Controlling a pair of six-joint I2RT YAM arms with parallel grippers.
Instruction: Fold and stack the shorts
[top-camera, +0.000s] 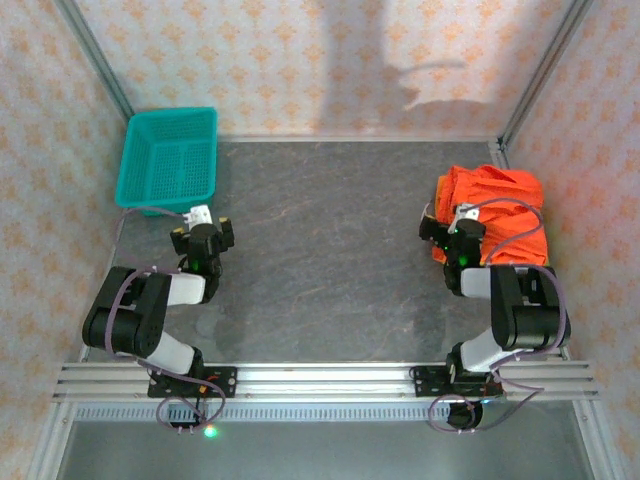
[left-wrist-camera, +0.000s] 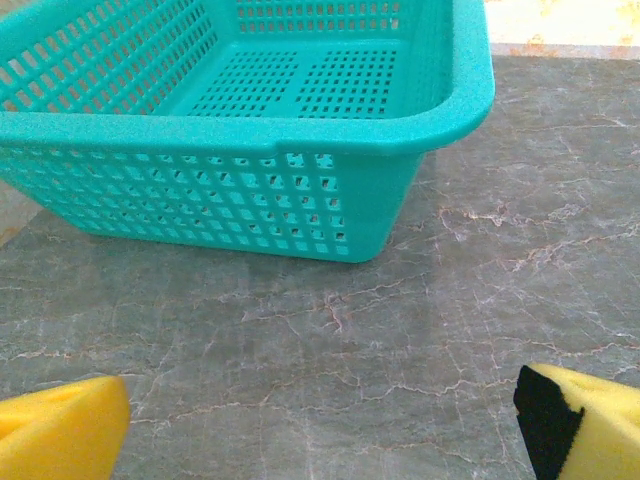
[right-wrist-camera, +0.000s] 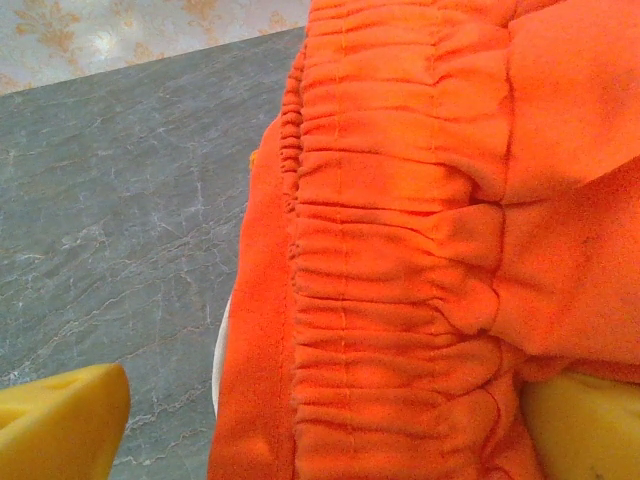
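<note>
Looking at grey marbled table, pale patterned walls around it; teal basket far left; shorts on the right side, a crumpled bright-orange heap, gathered elastic waistband showing; left gripper released, facing basket; right gripper released at heap's near edge, fabric between its pads.

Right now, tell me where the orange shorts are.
In the top view the orange shorts lie heaped at the far right of the table, right at the right gripper, opposite the teal basket on the left.
</note>
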